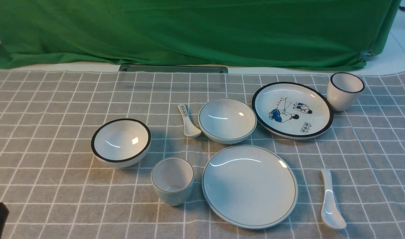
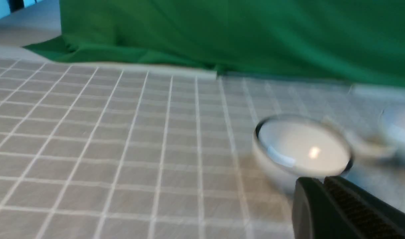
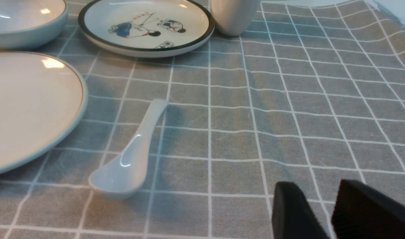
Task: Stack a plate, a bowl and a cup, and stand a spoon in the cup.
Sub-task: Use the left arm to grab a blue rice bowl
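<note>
Nothing is stacked yet: the plate [image 1: 249,186] is lying bare on the checked cloth [image 1: 56,186] near the front, the bowl [image 1: 227,120] is sitting just behind it, the cup [image 1: 172,181] is standing upright just to the plate's left, and the spoon [image 1: 332,200] is lying flat to its right, clear of the rim. Every step appears to be waiting. The left gripper [image 2: 322,182] is hovering with jaws pressed together, holding nothing, facing a black-rimmed bowl [image 2: 302,149]. The right gripper [image 3: 322,194] is hanging near the spoon, jaws partly spread, empty and touching nothing.
</note>
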`<move>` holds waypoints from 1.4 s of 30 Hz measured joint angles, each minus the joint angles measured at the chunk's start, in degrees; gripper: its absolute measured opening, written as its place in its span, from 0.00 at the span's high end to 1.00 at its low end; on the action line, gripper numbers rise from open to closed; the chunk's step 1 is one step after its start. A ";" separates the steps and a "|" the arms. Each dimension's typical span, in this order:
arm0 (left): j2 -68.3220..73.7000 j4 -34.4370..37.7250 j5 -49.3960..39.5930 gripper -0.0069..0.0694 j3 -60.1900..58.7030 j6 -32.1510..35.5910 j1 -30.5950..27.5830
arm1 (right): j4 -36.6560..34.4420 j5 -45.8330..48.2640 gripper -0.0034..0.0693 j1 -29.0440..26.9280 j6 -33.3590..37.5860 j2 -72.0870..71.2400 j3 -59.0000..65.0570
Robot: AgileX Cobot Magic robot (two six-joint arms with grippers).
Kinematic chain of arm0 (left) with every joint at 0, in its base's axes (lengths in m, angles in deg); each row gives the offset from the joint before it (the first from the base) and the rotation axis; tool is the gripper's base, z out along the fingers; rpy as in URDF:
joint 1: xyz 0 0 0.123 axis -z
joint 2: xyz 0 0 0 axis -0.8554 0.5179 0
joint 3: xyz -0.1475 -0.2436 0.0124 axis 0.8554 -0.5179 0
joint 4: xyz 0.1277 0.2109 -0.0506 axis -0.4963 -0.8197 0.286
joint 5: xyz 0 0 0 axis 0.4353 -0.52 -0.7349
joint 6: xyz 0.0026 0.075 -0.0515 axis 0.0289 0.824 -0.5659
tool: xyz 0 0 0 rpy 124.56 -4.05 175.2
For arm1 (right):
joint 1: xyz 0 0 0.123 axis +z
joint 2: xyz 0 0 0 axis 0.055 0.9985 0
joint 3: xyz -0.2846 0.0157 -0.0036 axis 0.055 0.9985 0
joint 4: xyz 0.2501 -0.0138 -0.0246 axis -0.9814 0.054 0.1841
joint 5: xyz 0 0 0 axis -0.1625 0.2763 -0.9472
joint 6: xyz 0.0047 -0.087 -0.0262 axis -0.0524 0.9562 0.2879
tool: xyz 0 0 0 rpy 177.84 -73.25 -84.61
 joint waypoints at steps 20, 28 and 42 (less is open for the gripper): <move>11.47 3.37 9.72 0.89 22.30 -26.79 0.00 | -12.13 -20.77 0.62 0.25 -18.68 0.00 0.00; 47.69 14.21 -30.77 0.89 44.88 -2.49 0.03 | -12.94 -26.53 0.62 0.31 -21.30 0.00 0.00; 87.45 8.58 -41.40 0.91 74.22 1.78 16.62 | -11.71 24.37 0.92 9.72 -9.74 19.39 -31.63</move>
